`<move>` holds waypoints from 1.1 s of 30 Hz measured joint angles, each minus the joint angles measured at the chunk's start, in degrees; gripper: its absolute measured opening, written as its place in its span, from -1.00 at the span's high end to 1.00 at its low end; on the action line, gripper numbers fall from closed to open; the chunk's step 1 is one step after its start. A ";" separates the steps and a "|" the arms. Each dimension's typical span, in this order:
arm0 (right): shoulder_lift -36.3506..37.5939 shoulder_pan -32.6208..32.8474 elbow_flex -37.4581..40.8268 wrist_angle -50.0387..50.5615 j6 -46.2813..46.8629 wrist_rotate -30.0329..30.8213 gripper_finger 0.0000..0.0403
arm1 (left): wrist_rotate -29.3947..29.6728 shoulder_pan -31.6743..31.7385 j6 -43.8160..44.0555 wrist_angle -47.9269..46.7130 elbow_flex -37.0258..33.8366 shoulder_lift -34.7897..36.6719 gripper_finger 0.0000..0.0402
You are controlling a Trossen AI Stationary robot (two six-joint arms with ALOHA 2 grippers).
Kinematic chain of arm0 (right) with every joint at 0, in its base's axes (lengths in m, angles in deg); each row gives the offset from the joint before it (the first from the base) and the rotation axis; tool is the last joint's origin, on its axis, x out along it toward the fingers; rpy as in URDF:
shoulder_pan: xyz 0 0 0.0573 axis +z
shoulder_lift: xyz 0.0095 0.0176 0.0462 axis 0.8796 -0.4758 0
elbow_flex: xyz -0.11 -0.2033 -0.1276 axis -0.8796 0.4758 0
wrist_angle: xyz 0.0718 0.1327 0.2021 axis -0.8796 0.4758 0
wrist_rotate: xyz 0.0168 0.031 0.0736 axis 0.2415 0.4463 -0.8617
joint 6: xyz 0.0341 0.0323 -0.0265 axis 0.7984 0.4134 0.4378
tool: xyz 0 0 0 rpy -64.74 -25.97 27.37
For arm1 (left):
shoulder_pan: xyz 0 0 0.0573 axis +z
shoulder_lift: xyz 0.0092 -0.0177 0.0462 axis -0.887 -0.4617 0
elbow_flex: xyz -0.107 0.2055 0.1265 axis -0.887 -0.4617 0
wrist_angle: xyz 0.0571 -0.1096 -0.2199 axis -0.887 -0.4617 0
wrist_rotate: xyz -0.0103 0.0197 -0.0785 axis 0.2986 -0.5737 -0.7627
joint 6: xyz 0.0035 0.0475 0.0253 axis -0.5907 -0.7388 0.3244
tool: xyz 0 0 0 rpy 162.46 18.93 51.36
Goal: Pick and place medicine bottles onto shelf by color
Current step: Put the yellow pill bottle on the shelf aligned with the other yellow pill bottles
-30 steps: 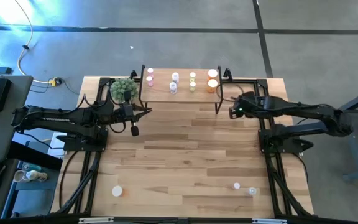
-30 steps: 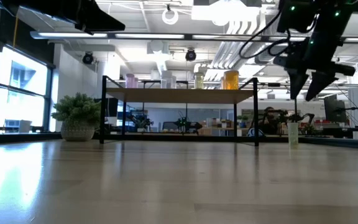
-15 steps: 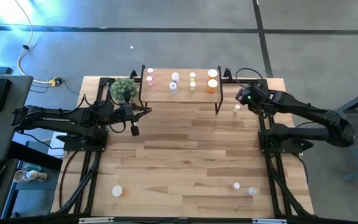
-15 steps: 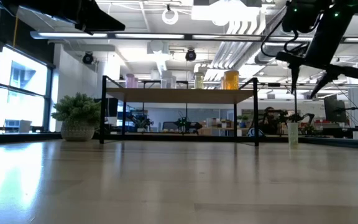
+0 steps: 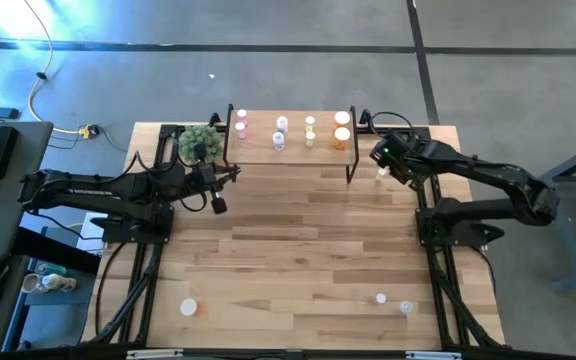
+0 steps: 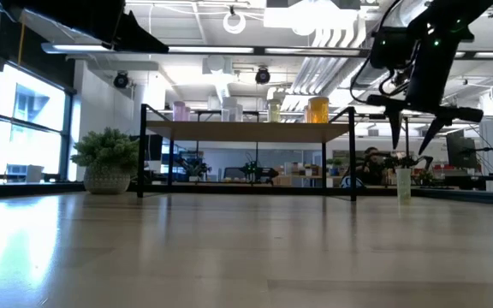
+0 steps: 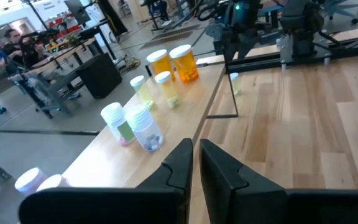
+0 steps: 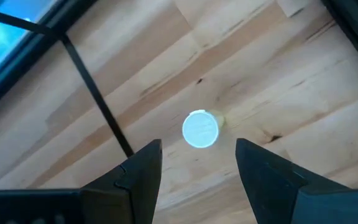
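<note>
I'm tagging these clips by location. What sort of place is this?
Probably a robotics lab or workshop: a wooden table with two mounted arms, a concrete floor around it, and in the low view exposed ceiling pipes with more workbenches behind the shelf.

Across the tabletop (image 6: 246, 248) stands the shelf (image 6: 246, 130) on thin black legs, with a row of small bottles (image 6: 272, 109) on top, the orange one (image 6: 317, 109) biggest. A potted plant (image 6: 106, 160) sits just beside its end. On the other side, the right gripper (image 6: 415, 135) hangs, fingers spread, above a pale bottle (image 6: 403, 184) standing alone on the table.
</note>
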 joint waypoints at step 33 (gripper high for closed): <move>-10.92 -4.82 0.00 -5.27 -3.96 -4.59 0.03 | -0.04 -0.01 0.02 -0.64 0.00 0.00 0.90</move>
